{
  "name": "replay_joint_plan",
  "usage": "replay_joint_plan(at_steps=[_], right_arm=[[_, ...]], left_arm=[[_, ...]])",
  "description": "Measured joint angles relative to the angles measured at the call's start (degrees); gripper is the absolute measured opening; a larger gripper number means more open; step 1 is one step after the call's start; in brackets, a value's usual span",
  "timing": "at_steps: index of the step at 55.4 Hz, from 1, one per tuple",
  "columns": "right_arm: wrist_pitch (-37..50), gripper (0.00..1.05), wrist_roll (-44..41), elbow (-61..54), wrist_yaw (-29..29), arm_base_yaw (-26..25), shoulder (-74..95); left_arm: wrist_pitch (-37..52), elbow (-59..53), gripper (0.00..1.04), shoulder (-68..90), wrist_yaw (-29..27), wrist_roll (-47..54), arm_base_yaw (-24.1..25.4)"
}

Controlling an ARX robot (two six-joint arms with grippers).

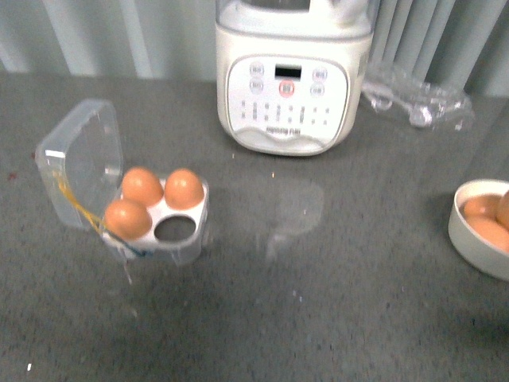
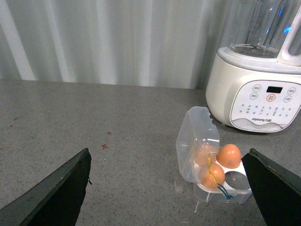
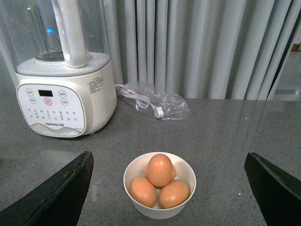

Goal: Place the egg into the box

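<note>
Right wrist view: topmost egg (image 3: 160,169) in white bowl (image 3: 160,212), just ahead of right gripper (image 3: 168,157), spread wide, empty.

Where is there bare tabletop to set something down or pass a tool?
Bare: the wide stretch between the box and the bowl, in front of the blender, and the whole near strip. Crowded: back right, where the plastic bag lies beside the blender.

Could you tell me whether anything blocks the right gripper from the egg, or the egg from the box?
Nothing visible does. The right gripper is open, facing the bowl; the top egg lies uncovered; the box is open with one empty cell; bare table lies between.
</note>
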Motion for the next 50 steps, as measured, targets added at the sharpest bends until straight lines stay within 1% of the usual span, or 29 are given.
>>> replay_joint_plan(at_steps=[49, 50], right_arm=[[0.0, 0.97, 0.0, 0.0, 0.0, 0.0, 0.0], [-0.55, 0.97, -0.31, 0.13, 1.11, 0.24, 0.33]], left_arm=[[0.0, 0.0, 0.98, 0.0, 0.0, 0.0, 0.0], [0.0, 0.0, 0.98, 0.0, 0.0, 0.0, 0.0]])
